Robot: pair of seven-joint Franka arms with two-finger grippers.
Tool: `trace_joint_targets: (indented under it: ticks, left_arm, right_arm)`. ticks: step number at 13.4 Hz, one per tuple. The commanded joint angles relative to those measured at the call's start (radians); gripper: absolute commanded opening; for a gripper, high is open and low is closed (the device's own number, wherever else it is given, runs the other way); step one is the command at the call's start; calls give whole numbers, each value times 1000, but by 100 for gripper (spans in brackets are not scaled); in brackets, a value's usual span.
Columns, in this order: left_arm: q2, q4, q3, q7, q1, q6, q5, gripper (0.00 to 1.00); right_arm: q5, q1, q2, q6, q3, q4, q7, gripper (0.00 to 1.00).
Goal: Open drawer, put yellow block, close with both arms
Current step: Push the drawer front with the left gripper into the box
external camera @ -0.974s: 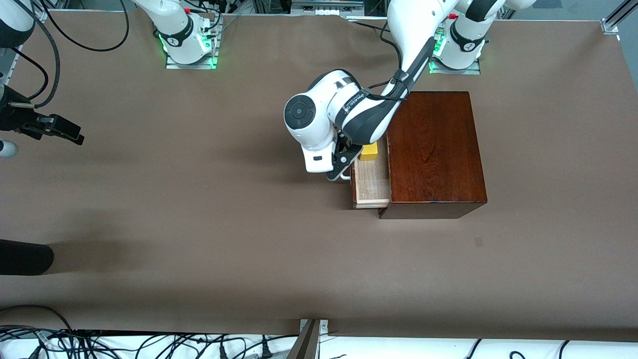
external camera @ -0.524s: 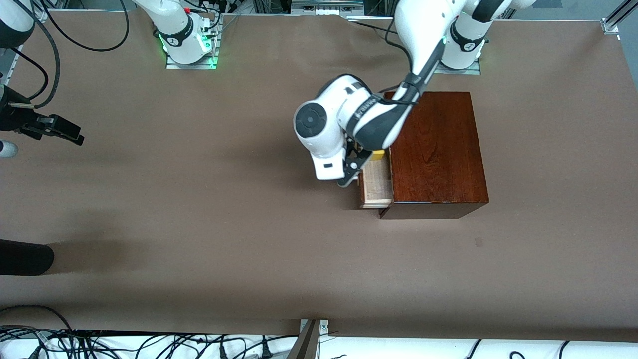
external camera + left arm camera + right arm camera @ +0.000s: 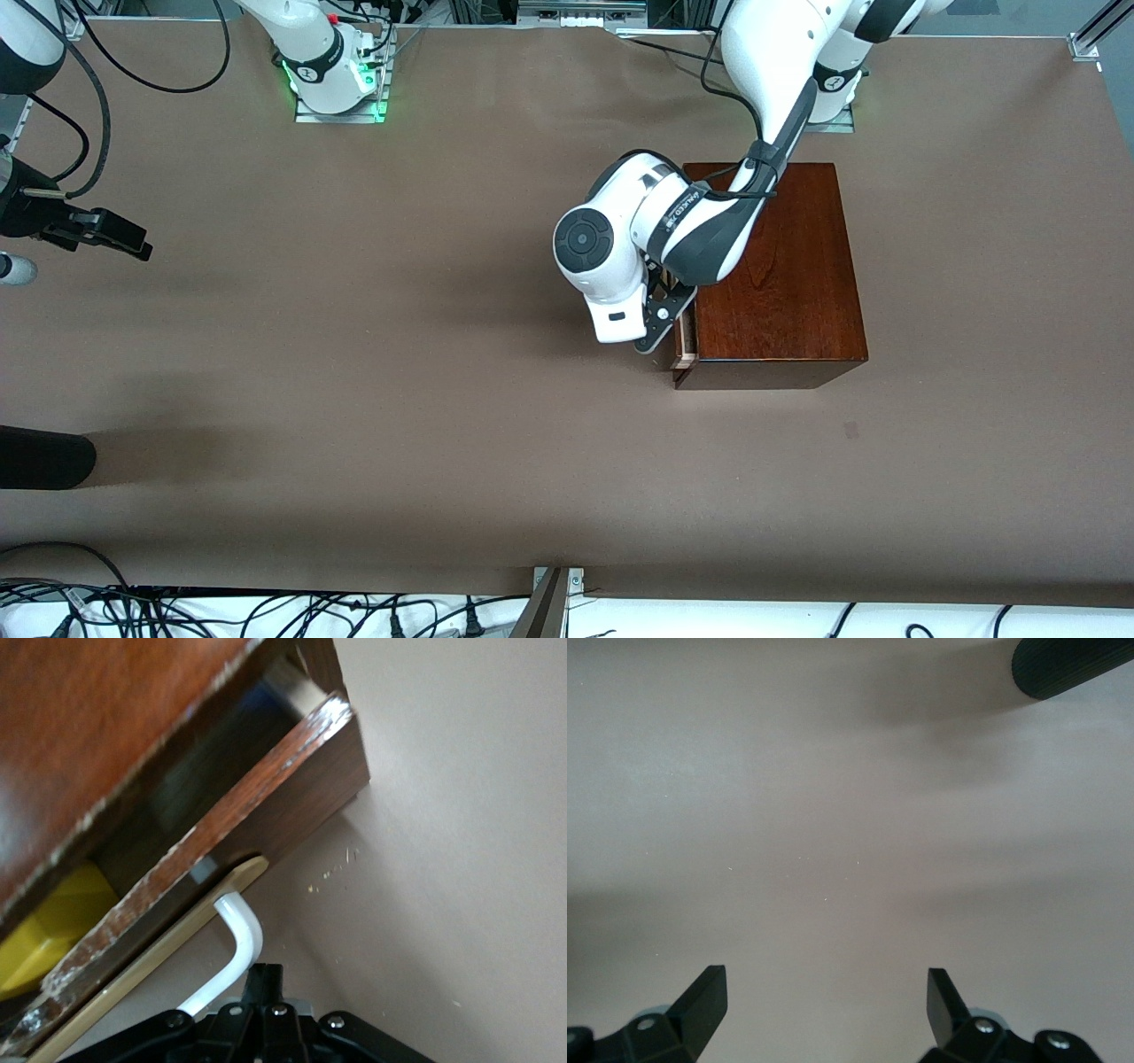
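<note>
1. Sitting inside the drawer [image 3: 213,855], the yellow block [image 3: 53,935] showed only in the left wrist view, as a bright patch in the narrow gap under the top of the wooden box [image 3: 772,266].
2. The drawer was nearly shut: in the front view only a thin strip of its pale wood [image 3: 683,341] stuck out of the box on the side toward the right arm's end of the counter [image 3: 354,399].
3. Its dark reddish-brown front carried a white bar handle [image 3: 232,943], seen curving down toward the left end effector's black body.
4. The left end effector [image 3: 657,326] was right at the drawer front, beside the handle, with its fingers pressed together; the pictures did not show them pinching the handle or anything else.
5. The left arm reached from its base down over the box's corner, its white wrist housing lying over the counter just beside the drawer.
6. The box stood toward the left arm's end of the counter, close to that arm's base.
7. The right end effector [image 3: 111,232] waited well apart from the box, near the counter's edge at the right arm's end, its fingers [image 3: 704,997] spread wide and holding nothing over bare brown surface.
8. A dark ribbed cylinder [image 3: 1072,665] showed at the corner of the right wrist view.
</note>
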Motion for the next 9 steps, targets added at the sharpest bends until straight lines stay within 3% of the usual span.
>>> trace_joint_targets:
  ticks: [1,9]
  left_arm:
    - [-39,-42,22,101,41,-20,56,0]
    - [-56,-28,11,125,46,-25,10,0]
  right_arm:
    - [3,-5,10,-6,1,20,8,100]
    - [3,0,12,-6,3,20,8,100]
